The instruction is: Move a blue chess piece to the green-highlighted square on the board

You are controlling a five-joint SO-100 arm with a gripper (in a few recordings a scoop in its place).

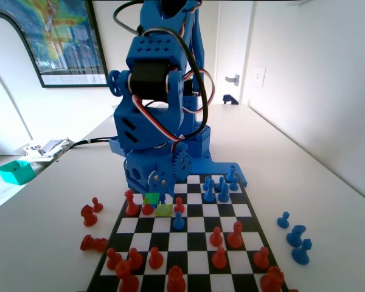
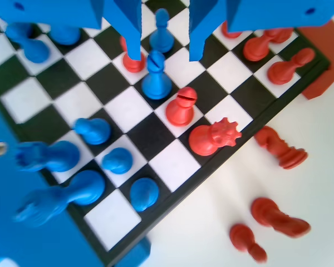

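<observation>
A small blue pawn point(image 1: 179, 220) with a ball head stands on the board, one row nearer the fixed camera than the olive square point(image 1: 164, 210). The bright green square point(image 1: 151, 198) lies just beyond the olive one and is bare. My gripper point(image 1: 160, 186) hangs low over that corner of the board. In the wrist view the gripper point(image 2: 166, 54) is open with nothing held. Between its jaws I see a blue bishop point(image 2: 156, 78) and, farther off, the blue pawn point(image 2: 162, 32). A red pawn point(image 2: 132, 62) stands partly behind the left jaw.
A red bishop point(image 2: 181, 105) and a red queen point(image 2: 211, 136) stand close to the blue bishop. Red pieces point(image 1: 88, 214) lie off the board's left side in the fixed view, and blue pieces point(image 1: 298, 234) off its right. More blue pieces point(image 1: 216, 188) cluster by the arm's base.
</observation>
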